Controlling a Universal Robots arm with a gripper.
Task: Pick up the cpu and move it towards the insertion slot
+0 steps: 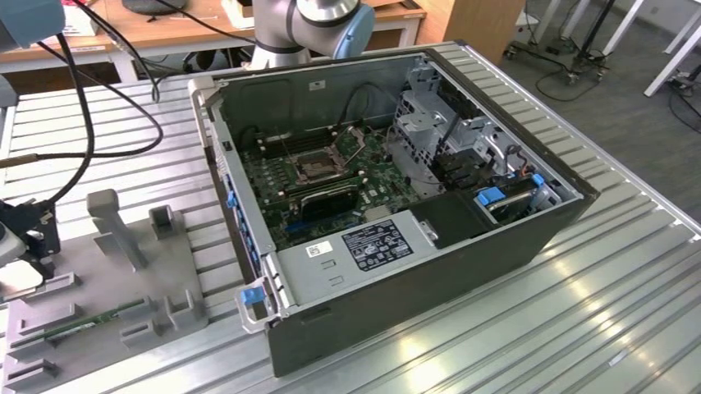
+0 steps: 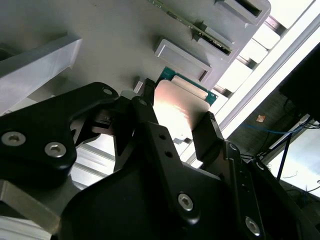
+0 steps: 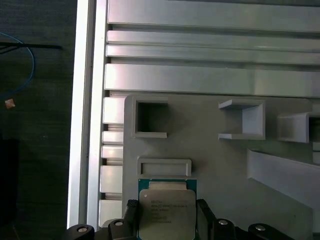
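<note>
In the first wrist view, the cpu [image 3: 166, 210] is held just above the grey tray [image 3: 220, 165]. It has a shiny silver top and a thin green edge. The gripper [image 3: 167, 224] sits right over it, with one black finger [image 3: 131, 220] on each side. The jaws look squeezed onto the cpu's two sides, holding it. The chip is slightly oblong, so it has a long side to line up. A little raised bar [image 3: 164, 167] of the tray stands just beside the cpu. There is small dark writing on the silver top, but I will not read it out.

In the second wrist view, the cpu [image 2: 179, 107] shines between the two black fingers [image 2: 146, 112], and both seem to touch its edges. A long green memory stick [image 2: 200, 31] stands in the tray, a bit away.

In the exterior view, the gripper [image 1: 25, 264] is at the far lower left of the exterior view, down at the tray [image 1: 131, 279]. The insertion slot [image 1: 312, 168] is a square with a dark middle and a silver frame. It sits on the green motherboard [image 1: 378, 176] inside the open computer case [image 1: 438, 271]. From the gripper, the slot lies up and toward the exterior view's right, well apart, over the case wall. A white label [image 1: 378, 242] with print is on a grey box inside the case.
</note>
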